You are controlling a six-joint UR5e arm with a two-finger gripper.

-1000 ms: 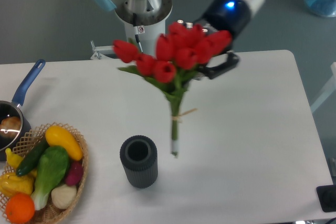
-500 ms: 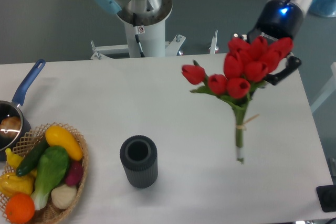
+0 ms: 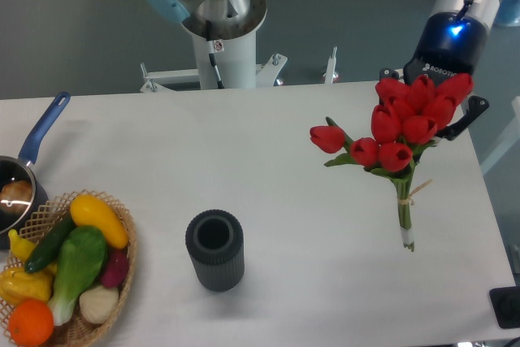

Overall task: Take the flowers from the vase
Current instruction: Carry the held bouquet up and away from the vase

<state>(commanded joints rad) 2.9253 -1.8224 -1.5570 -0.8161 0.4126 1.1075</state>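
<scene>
The flowers (image 3: 398,126), red tulip buds with green leaves and stems tied by a pale band, hang above the right side of the table. My gripper (image 3: 439,111) sits behind the buds and is shut on the flowers, with most of its fingers hidden by them. The vase (image 3: 214,249), a short dark grey ribbed cylinder, stands upright and empty near the front middle, far to the left of the bunch.
A wicker basket (image 3: 123,264) of vegetables and fruit sits at the front left. A blue-handled saucepan (image 3: 32,153) lies at the left edge. The robot's base (image 3: 219,14) stands behind the table. The table's right edge runs close to the flowers.
The gripper has carried the flowers from above the table's middle to the right side, and slightly lower. The vase has not moved.
</scene>
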